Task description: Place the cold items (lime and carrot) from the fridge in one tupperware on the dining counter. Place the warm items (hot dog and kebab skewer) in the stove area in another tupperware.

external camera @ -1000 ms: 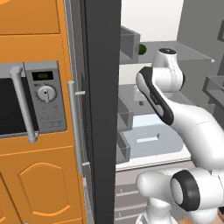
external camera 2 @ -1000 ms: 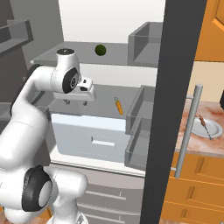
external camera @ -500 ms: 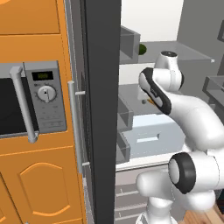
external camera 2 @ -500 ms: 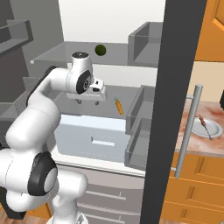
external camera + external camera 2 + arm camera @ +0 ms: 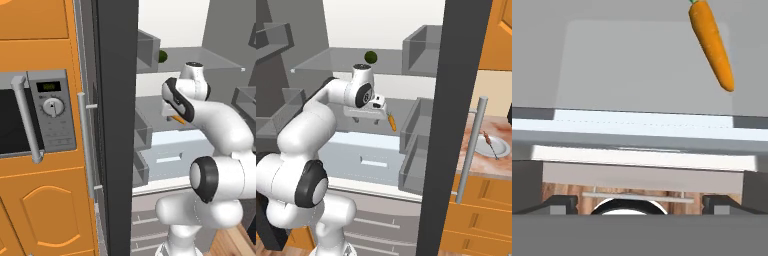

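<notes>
Hand view: carrot (image 5: 712, 44) lies on the grey fridge shelf (image 5: 642, 65), apart from the fingertips (image 5: 559, 202). Gripper (image 5: 365, 119) stands fully spread, grasping nothing, beside the carrot. Lime (image 5: 371, 56) rests on the upper shelf (image 5: 331, 62)

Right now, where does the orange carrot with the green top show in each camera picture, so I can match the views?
Left base view: orange carrot just right of centre, peeking out beside the white arm, on the grey fridge shelf.
Right base view: carrot at centre, right of the gripper, on the same shelf.
Hand view: carrot at upper right.
Shared landmark: the grey fridge shelf it lies on.
</notes>
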Available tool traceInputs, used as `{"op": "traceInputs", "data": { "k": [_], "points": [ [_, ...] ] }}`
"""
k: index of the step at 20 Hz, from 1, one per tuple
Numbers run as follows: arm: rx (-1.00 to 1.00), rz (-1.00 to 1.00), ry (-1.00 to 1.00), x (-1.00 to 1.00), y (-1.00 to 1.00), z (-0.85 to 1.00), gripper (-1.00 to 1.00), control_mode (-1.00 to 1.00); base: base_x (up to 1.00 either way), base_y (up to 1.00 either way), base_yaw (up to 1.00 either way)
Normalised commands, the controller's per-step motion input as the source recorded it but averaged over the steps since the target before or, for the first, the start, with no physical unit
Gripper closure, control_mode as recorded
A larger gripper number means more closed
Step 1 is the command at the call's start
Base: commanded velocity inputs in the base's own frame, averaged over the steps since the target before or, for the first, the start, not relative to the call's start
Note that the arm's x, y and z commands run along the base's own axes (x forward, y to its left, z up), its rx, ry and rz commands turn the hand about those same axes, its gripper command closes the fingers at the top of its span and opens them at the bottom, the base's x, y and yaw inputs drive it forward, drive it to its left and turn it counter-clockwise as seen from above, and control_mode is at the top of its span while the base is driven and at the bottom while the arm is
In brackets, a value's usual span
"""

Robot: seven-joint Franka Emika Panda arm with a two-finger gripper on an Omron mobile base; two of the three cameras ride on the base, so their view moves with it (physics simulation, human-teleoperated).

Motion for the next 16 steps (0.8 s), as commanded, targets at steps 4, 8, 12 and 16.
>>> {"op": "traceInputs", "data": {
  "k": [4,8,12,16],
  "points": [
    [0.00,0.00,0.00,0.14,-0.42,-0.18,-1.00,-1.00,0.00,0.00,0.00],
    [0.00,0.01,0.00,0.32,-0.42,-0.25,-1.00,-1.00,0.00,0.00,0.00],
    [0.00,0.11,0.00,0.43,-0.35,-0.29,-1.00,-1.00,0.00,0.00,0.00],
    [0.00,0.13,0.00,0.43,-0.33,-0.20,-1.00,-1.00,0.00,0.00,0.00]
  ]
}}
